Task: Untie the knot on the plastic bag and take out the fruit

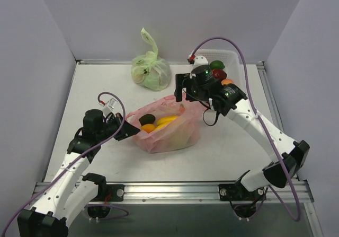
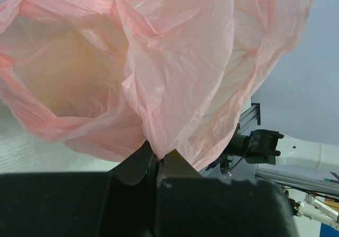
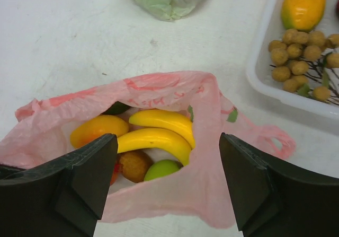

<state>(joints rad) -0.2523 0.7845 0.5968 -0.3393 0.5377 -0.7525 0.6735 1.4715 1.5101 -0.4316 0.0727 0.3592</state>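
Pinching the plastic bag (image 1: pixel 170 135) rim at frame centre, the left fingers (image 2: pixel 137 165) are pressed together on it; the right fingers (image 3: pixel 87 178) hang spread over the fruit (image 3: pixel 98 130). Best lower straight onto the banana (image 3: pixel 159 139), with the bag mouth held taut.

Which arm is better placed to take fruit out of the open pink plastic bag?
Right. The right gripper hangs open above the mouth of the translucent pink plastic bag, over the yellow toy bananas. The left gripper is shut on the bag's rim, holding it open.
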